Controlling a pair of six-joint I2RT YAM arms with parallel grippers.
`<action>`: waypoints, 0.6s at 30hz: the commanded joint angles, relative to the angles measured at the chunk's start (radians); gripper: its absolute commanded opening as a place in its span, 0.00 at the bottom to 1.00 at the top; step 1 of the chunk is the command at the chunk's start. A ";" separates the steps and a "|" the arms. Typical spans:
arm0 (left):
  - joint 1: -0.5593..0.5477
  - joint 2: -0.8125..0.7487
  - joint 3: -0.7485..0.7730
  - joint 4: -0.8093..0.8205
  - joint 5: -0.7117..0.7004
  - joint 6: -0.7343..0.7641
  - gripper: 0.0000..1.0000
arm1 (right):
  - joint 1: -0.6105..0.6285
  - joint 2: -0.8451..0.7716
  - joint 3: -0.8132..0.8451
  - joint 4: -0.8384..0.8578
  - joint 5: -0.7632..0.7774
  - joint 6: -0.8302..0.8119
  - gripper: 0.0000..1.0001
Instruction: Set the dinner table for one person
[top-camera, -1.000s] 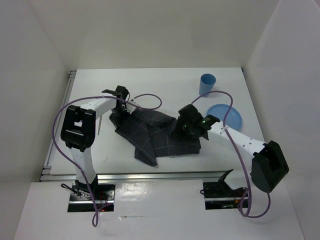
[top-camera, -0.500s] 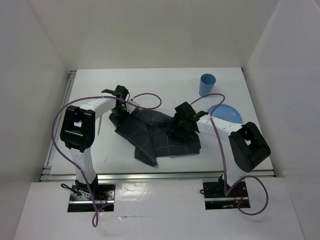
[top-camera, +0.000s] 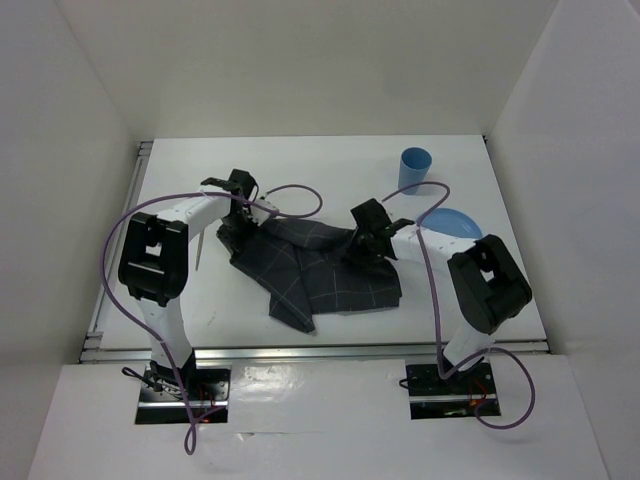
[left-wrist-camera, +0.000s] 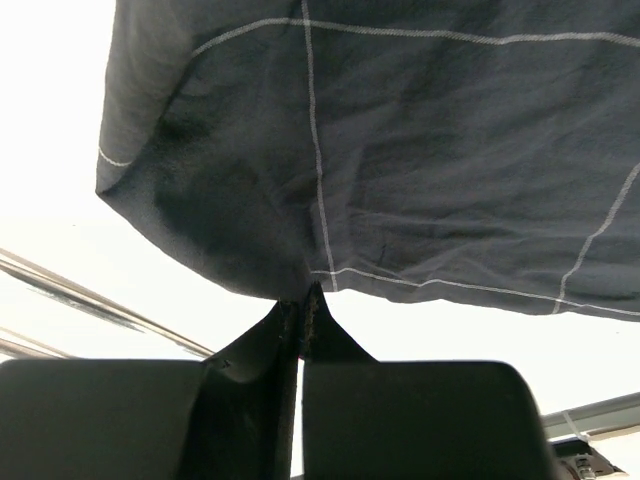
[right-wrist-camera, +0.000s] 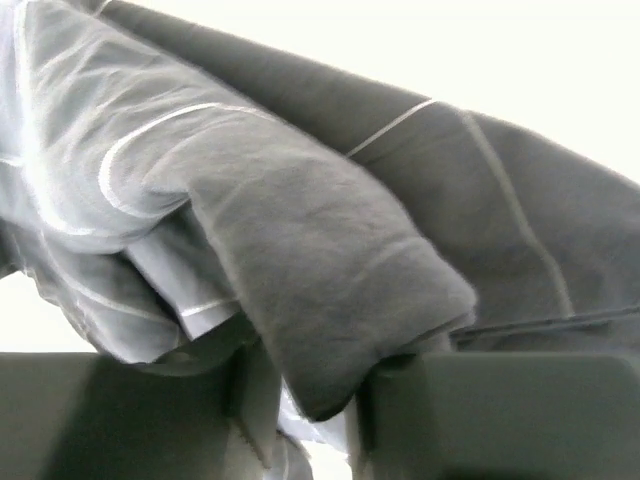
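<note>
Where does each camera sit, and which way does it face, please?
Top external: above and behind the bases, looking down on the dinner table, both arms, checked cloth, cup, plate.
Left wrist: on the left wrist, looking along the left end effector, shut on the cloth's edge.
Right wrist: on the right wrist, looking along the right end effector, closing on a cloth fold.
Shared: all three show the cloth.

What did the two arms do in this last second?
The right gripper, closing on the checked cloth, moved slightly away from the bases while its elbow swung in leftward. The left gripper stayed clamped on the cloth's corner; blue cup and blue plate did not move.
</note>
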 joint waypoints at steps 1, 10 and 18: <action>0.015 -0.039 0.026 -0.013 -0.017 0.012 0.00 | -0.019 -0.005 0.026 0.054 0.012 -0.010 0.27; 0.053 -0.115 0.225 -0.013 -0.074 0.030 0.00 | -0.178 -0.149 0.176 0.008 -0.055 -0.192 0.00; 0.053 0.020 0.804 -0.088 -0.198 0.060 0.00 | -0.421 0.065 0.803 -0.154 -0.367 -0.353 0.00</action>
